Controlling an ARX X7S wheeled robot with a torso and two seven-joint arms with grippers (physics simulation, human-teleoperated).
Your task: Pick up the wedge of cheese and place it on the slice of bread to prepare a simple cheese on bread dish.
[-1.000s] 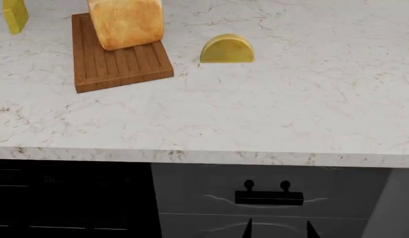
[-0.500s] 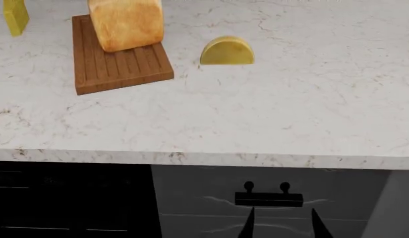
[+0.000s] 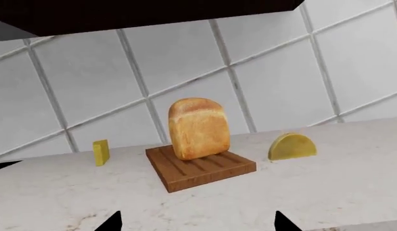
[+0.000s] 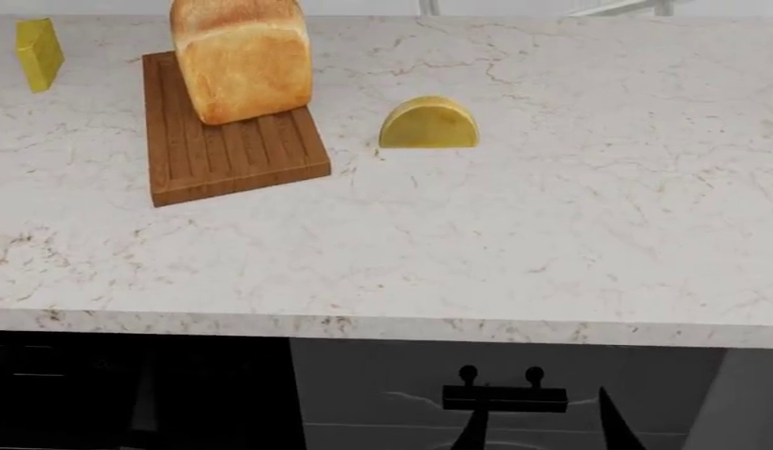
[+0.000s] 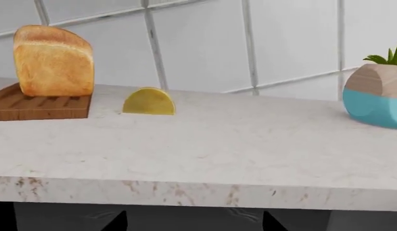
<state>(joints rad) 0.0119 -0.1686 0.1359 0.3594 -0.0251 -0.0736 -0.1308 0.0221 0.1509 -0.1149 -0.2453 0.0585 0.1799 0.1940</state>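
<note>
View tilts up over last second: counter slides down in head view, more far edge showing. Objects themselves unmoved.

Wedge of cheese (image 4: 429,125) upright on counter (image 4: 512,234), just right of cutting board (image 4: 230,150); slice of bread (image 4: 243,58) stands on board's far end.

Right gripper (image 4: 542,427) low, near counter front, fingers spread, empty. Left gripper (image 3: 195,222) also spread, empty.

Reach not started, just lining up.
</note>
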